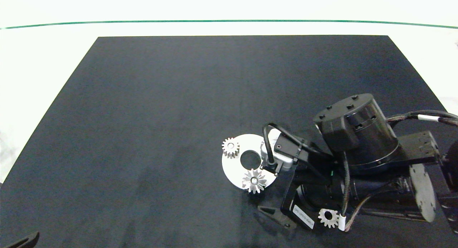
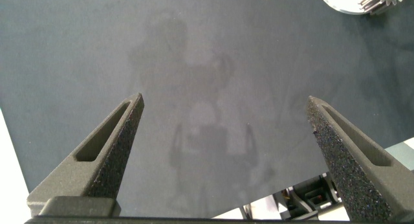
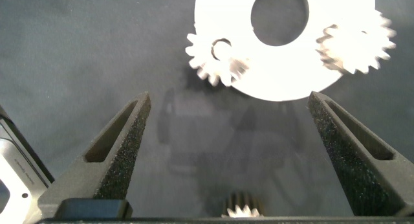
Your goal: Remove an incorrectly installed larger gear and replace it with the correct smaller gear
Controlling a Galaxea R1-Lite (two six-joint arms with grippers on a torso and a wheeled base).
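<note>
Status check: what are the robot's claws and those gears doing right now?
Right gripper open beside the white disc. Larger gear on disc, untouched. Left gripper open, parked. Nothing blocking.

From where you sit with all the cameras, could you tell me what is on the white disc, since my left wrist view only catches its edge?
Observer: The head view shows two gears on the white disc. The larger gear is at the edge nearest the robot, and a small gear is on its left rim.
Operator: Is there a spare anywhere?
Observer: Yes, the smaller gear lies loose on the black mat, beside the right arm.
Operator: And the right gripper?
Observer: The right gripper is open over the mat just short of the disc, with nothing between its fingertips.
</note>
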